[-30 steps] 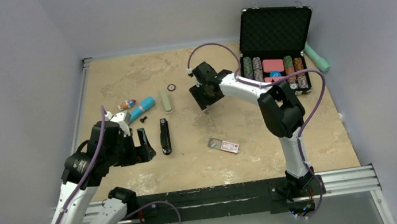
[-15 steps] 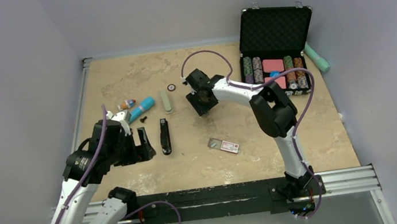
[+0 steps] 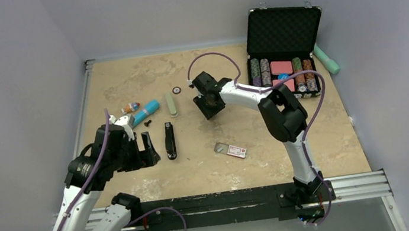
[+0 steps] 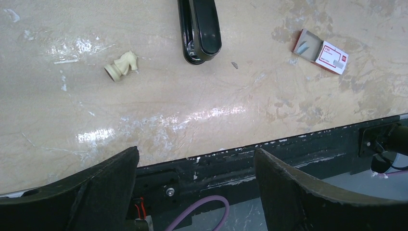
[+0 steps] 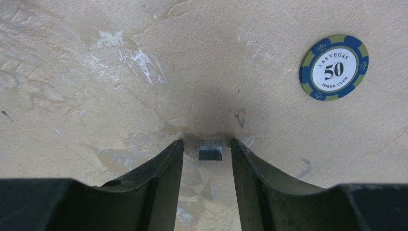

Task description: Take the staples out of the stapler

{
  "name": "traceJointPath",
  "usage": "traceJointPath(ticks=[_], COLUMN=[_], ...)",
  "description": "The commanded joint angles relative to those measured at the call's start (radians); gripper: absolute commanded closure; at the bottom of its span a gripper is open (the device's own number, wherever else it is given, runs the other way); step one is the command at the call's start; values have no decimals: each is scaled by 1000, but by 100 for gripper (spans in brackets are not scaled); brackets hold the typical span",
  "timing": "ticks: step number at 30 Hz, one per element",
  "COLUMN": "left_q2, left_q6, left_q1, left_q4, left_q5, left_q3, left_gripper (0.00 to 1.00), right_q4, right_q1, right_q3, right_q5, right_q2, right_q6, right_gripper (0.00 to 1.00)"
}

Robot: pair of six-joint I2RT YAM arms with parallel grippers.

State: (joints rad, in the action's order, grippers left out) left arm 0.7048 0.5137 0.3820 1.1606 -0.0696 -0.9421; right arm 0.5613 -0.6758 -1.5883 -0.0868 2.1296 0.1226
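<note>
- The staples [image 5: 210, 149], a short strip, are lying flat on the surface [image 5: 120, 72], right between the tips of the right fingers [image 5: 161, 185].
- Those fingers are standing slightly apart, one on each side of the strip. A thin gap is showing on both sides, so they are bracketing the staples and not pinching them.
- A chip [image 5: 335, 67] marked 50 is lying near the strip, up and to the right in the right wrist view.
- The stapler [image 3: 169, 141] is lying on the surface well apart from the right fingers and the staples, nearer the arm bases.
- The left fingers [image 4: 106, 192] are spreading wide and holding nothing.
- In the top view they are sitting just beside the stapler, on its left. In the left wrist view one end of the stapler is showing ahead of them, not between them.
- A cream chess piece [image 4: 121, 66] is lying left of that stapler end.
- A small staple box [image 4: 321, 50] is lying to its right with the drawer partly out.
- An open case [image 3: 282, 45] of chips is sitting at the far right of the surface.
</note>
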Motion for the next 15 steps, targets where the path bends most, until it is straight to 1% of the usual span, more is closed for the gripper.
traceJointPath(ticks=[1, 13, 15], left_q2=[-12, -19, -19], left_q6=[14, 16, 16], left_q1=[5, 4, 5], left_q4=[-25, -28, -29], left_q5=[17, 20, 21], left_q3=[5, 6, 8], left_gripper=[8, 8, 9], right_q4=[27, 14, 16], right_q1=[-4, -6, -7], right_q3=[24, -3, -9], right_q5=[0, 10, 11], right_q2=[-32, -11, -9], right_q6=[2, -10, -12], right_gripper=[56, 61, 63])
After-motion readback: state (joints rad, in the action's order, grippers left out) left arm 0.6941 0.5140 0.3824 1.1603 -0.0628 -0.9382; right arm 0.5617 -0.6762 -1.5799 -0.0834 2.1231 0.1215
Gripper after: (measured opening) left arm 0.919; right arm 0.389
